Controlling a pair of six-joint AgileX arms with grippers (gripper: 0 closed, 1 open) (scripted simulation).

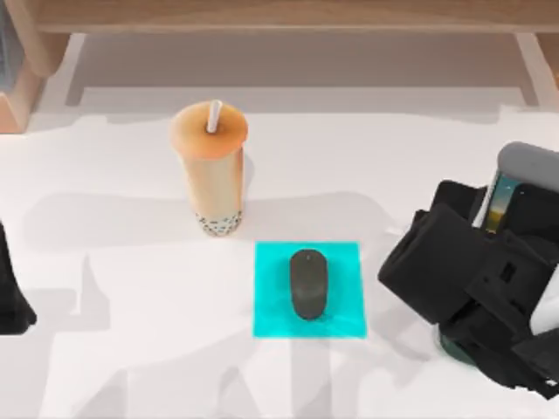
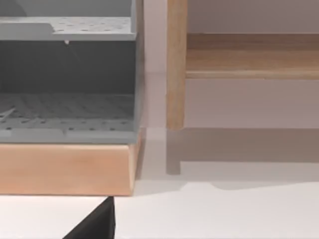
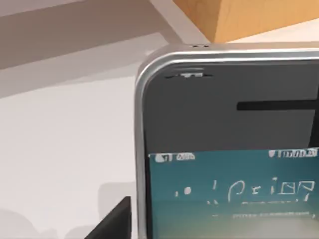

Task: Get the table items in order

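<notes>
Cup [image 1: 210, 166] upright with straw [image 1: 214, 115]; mouse [image 1: 308, 284] on pad [image 1: 349, 262].

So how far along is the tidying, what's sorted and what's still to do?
The mouse already lies on the cyan pad, so that part looks done. In hand: the right arm is over the phone at the table's right edge, above the stand; whether its gripper is gripping can't be seen. The cup stands upright behind the pad, probably still to be dealt with. The left arm sits parked at the left edge.
</notes>
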